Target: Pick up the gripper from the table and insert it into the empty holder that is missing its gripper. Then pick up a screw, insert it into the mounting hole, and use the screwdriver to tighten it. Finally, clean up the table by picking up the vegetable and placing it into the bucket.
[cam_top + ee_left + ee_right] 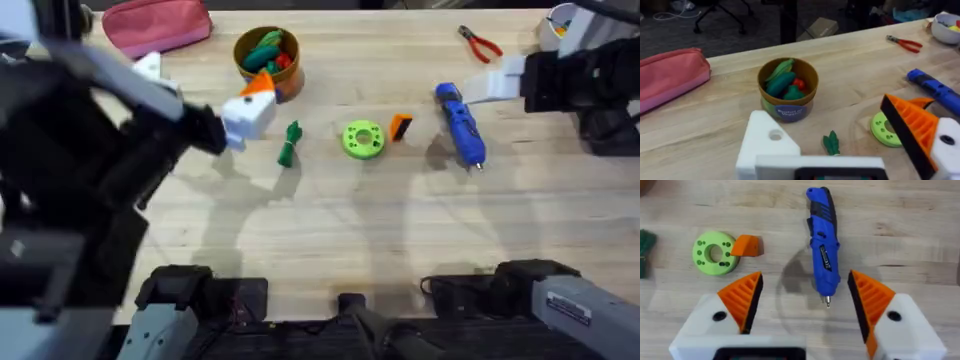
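Screwdriver lies between the right gripper's released jaws — left gripper likewise released.

the bucket is carrying a blue label on its side with white lettering, but the words are too blurred to make out. the screwdriver is showing a small dark marking along its body, also unreadable. no other writing is showing on the worktop.

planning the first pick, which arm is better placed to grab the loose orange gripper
Right. Its open tool hovers near the gripper beside the green disc; the left tool lacks one wedge.
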`<state>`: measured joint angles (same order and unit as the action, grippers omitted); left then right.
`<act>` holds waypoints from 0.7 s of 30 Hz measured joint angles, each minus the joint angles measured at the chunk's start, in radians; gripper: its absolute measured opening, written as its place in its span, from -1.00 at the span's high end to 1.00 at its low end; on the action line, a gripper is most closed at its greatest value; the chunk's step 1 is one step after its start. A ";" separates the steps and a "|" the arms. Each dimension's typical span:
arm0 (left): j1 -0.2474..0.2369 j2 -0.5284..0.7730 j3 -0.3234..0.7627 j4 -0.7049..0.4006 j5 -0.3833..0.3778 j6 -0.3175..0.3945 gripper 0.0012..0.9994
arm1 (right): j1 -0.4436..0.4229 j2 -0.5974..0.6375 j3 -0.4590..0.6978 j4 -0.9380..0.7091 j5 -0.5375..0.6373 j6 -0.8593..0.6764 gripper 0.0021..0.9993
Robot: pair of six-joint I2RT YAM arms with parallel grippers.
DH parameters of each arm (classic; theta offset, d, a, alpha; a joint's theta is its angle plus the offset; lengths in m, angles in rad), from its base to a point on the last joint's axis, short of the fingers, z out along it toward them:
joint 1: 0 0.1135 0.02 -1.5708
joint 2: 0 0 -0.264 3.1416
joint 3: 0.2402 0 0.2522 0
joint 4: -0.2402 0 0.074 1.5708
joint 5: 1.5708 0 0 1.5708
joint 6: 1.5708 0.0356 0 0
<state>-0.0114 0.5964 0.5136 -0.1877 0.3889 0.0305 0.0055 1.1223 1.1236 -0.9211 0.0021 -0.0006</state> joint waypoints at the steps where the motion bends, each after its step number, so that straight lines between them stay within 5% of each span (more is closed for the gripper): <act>1: 0.009 -0.034 -0.035 0.018 0.012 0.000 -0.97 | 0.000 0.000 0.000 0.000 0.000 0.000 -0.99; 10: 0.012 -0.279 -0.382 0.308 0.085 -0.007 -0.97 | 0.000 0.000 0.000 0.000 0.000 0.000 -0.99; 21: 0.050 -0.529 -0.507 0.288 0.144 -0.077 -0.97 | 0.000 0.000 0.000 0.000 0.000 0.000 -0.99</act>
<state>0.0391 0.0679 0.0063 0.1000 0.5325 -0.0467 0.0055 1.1225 1.1236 -0.9211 0.0021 -0.0006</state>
